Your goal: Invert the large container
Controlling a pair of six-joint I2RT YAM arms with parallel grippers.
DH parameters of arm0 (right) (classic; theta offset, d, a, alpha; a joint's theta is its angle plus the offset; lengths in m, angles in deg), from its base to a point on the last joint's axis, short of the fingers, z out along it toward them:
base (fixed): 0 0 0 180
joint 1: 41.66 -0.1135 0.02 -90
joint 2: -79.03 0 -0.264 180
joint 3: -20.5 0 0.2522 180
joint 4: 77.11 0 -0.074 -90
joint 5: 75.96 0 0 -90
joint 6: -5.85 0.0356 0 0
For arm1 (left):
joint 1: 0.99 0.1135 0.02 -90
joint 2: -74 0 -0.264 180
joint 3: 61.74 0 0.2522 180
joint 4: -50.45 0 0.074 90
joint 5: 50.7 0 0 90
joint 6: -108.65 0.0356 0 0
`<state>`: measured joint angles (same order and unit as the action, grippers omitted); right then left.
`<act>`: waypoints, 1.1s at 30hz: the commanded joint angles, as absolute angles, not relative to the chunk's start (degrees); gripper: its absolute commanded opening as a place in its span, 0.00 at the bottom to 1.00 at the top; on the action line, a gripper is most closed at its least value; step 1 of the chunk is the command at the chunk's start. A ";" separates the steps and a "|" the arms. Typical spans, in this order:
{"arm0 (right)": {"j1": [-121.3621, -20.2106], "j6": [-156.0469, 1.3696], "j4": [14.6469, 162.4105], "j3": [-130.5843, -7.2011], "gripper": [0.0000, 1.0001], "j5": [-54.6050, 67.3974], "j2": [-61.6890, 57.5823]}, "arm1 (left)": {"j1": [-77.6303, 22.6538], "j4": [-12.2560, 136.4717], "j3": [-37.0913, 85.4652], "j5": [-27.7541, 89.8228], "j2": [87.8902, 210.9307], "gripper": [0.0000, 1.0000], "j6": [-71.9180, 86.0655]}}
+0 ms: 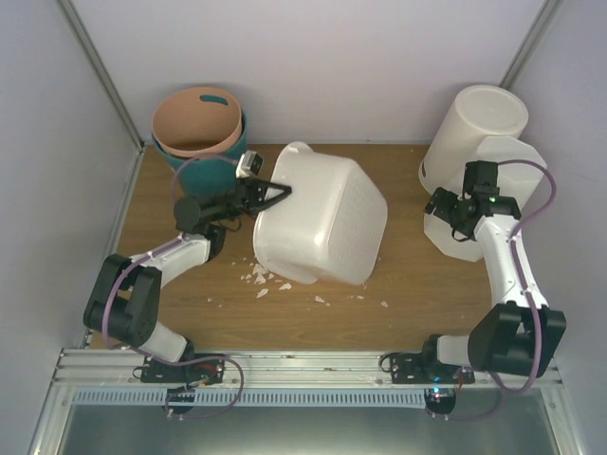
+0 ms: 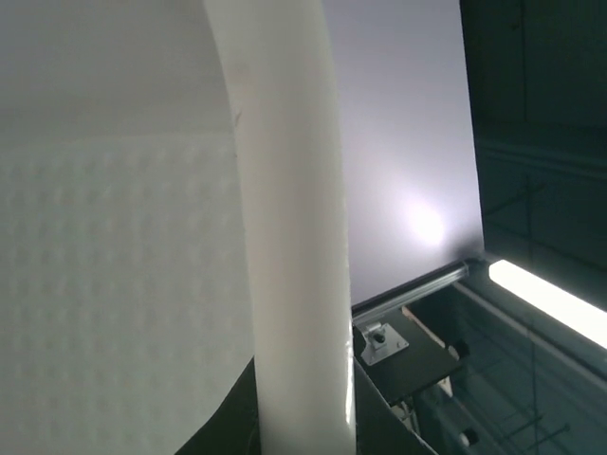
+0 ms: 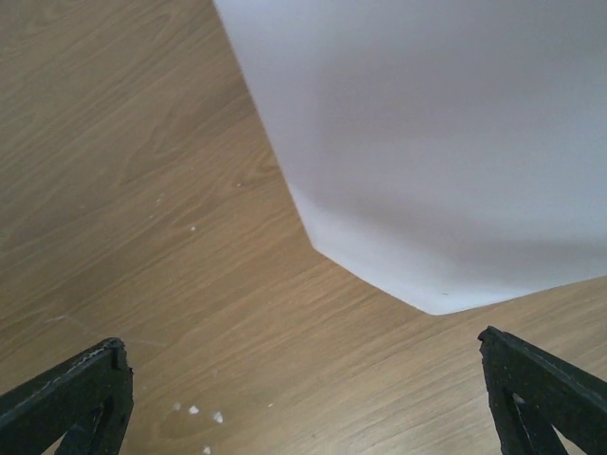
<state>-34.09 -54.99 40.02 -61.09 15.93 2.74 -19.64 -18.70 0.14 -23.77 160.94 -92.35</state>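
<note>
The large container [image 1: 322,223] stood tilted in the middle of the desk [image 1: 417,275], with its opening turned toward the left arm and one lower edge on the wood. I judged that the biggest danger was a fall back. It was broad, and it was held only at one thin place on the rim, so it could swing or slip out and drop upright again. A push that was too strong could also slide it across the desk instead of rolling it over, toward the tall white bins [image 1: 479,123] at the right. Less serious, the stacked buckets [image 1: 197,128] stood near behind the left arm and could be knocked. The left pincer [image 1: 270,194] was pinching the container's rim, its jaws almost together. The right pincer [image 1: 441,207] was spread wide and held nothing, near the bins, so it gave no support. The small white crumbs [image 1: 261,277] under the container could make the edge skid.

The container was white, with rounded corners. Its bottom [image 2: 114,284] showed a fine pattern of small bumps, and its rim [image 2: 294,237] was smooth and thick.
</note>
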 commanded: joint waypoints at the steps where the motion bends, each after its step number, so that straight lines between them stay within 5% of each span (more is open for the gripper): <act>1: -33.59 -56.05 38.10 -60.85 1.00 11.37 6.45 | -21.06 -22.75 -4.36 -15.43 156.12 0.00 -90.12; 33: -33.66 -53.88 30.40 -76.48 1.00 17.72 11.79 | -38.34 -39.44 -1.70 5.05 166.30 0.00 -94.42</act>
